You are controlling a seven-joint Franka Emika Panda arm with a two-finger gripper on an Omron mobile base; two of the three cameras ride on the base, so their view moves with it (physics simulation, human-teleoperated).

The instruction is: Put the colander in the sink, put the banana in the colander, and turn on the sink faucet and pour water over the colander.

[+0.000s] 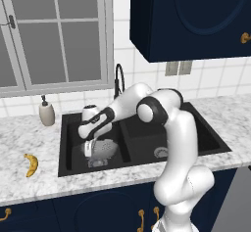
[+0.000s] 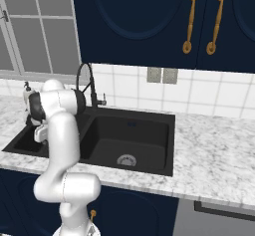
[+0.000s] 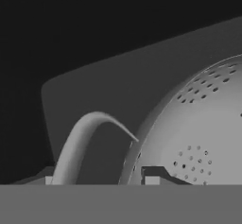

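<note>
Colander (image 1: pixel 104 149) in sink's (image 1: pixel 68 165) left basin, mid-left of frame. Pincer (image 1: pixel 88 149) at its rim, jaw state can't tell. Banana (image 1: pixel 32 164) on bench (image 1: pixel 29 189), lower left.

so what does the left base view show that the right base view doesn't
Left base view alone: the banana lying on the counter left of the sink, and the colander down in the left basin with the gripper at its rim. Right base view alone: the long stretch of counter right of the sink and the gold cabinet handles. Both share the black sink, the faucet, the soap dispenser and the window.
</note>
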